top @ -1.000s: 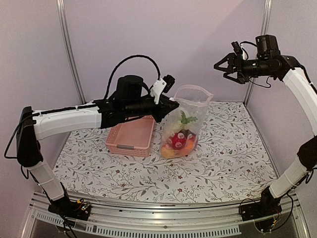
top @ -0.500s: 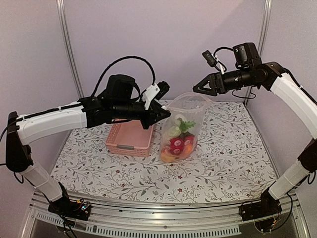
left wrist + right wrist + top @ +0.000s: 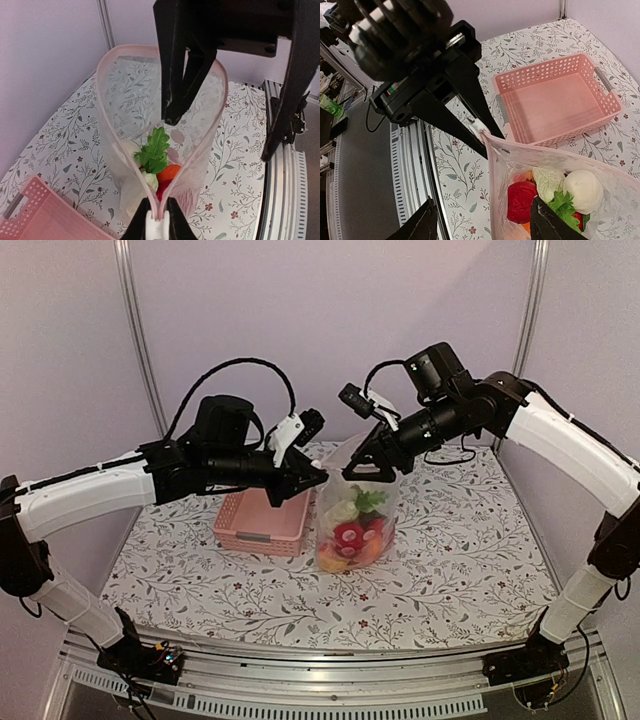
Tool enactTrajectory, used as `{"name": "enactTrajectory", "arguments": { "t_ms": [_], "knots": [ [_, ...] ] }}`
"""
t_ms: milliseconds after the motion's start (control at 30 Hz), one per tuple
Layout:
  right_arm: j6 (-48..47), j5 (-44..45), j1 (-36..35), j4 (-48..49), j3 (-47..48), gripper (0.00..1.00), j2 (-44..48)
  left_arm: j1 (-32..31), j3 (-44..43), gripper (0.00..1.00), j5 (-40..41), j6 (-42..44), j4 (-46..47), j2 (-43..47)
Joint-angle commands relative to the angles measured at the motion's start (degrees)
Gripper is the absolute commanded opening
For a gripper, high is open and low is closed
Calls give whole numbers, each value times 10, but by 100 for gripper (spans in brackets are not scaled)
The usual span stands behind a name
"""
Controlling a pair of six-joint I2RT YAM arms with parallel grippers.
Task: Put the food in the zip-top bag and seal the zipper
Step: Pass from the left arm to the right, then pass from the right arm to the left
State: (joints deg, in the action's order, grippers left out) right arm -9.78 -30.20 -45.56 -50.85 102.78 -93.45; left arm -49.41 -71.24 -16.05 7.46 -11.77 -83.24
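The clear zip-top bag (image 3: 352,525) stands on the table with its mouth open, and the food (image 3: 350,534) sits in its bottom: a red piece (image 3: 521,200), a white radish (image 3: 582,190), green leaves (image 3: 155,150) and an orange piece. My left gripper (image 3: 318,478) is shut on the left corner of the bag's mouth, right at the zipper (image 3: 107,100) strip. Over the mouth my right gripper (image 3: 367,476) is open and straddles one wall of the bag. One of its fingers (image 3: 172,75) reaches inside the bag, the other (image 3: 287,100) is outside.
The empty pink basket (image 3: 262,520) stands just left of the bag, under my left arm. Pale lavender walls and metal posts close in the back and sides. The aluminium rail (image 3: 330,680) runs along the near edge.
My right arm has swung down and left from high at the right to the bag's mouth, and its jaws have narrowed a little. My left gripper has drawn the bag's corner slightly left.
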Motion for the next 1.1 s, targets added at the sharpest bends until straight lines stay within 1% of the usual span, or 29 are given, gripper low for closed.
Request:
{"name": "enactTrajectory", "arguments": {
  "t_ms": [0, 100, 133, 167, 233, 267, 300, 367, 400, 467, 600, 733, 833, 933, 1000, 1067],
  "knots": [
    [-22, 52, -14, -21, 22, 55, -27, 16, 9, 12, -19, -10, 8, 20],
    [-20, 56, -14, -19, 36, 41, -41, 20, 19, 12, -29, -16, 32, 24],
    [-19, 58, -15, -20, 42, 36, -44, 22, 21, 12, -31, -17, 36, 23],
    [-18, 61, -15, -19, 49, 27, -48, 23, 20, 12, -31, -18, 38, 22],
    [-14, 67, -15, -15, 62, 11, -55, 26, 23, 16, -34, -27, 45, 21],
    [-13, 71, -15, -13, 66, 4, -57, 28, 28, 18, -36, -33, 54, 23],
    [-13, 75, -14, -13, 72, 1, -60, 30, 35, 22, -34, -40, 66, 26],
    [-11, 82, -15, -15, 86, 0, -66, 34, 55, 33, -32, -62, 98, 35],
    [-9, 83, -15, -12, 90, 0, -66, 36, 65, 35, -33, -71, 119, 39],
    [-5, 84, -15, -5, 90, 0, -57, 38, 80, 35, -39, -90, 156, 40],
    [-2, 81, -14, -3, 91, 0, -49, 44, 90, 30, -41, -116, 191, 33],
    [5, 67, -14, -3, 91, 0, -55, 49, 104, 26, -27, -135, 234, 28],
    [10, 61, -15, -2, 94, 0, -56, 56, 104, 18, -33, -141, 252, 19],
    [13, 62, -14, -2, 98, 0, -57, 62, 103, 14, -43, -144, 258, 12],
    [14, 63, -14, -1, 101, 0, -57, 63, 105, 13, -46, -145, 263, 12],
    [16, 62, -14, -1, 102, 0, -57, 64, 106, 17, -53, -143, 268, 9]
  ]
}}
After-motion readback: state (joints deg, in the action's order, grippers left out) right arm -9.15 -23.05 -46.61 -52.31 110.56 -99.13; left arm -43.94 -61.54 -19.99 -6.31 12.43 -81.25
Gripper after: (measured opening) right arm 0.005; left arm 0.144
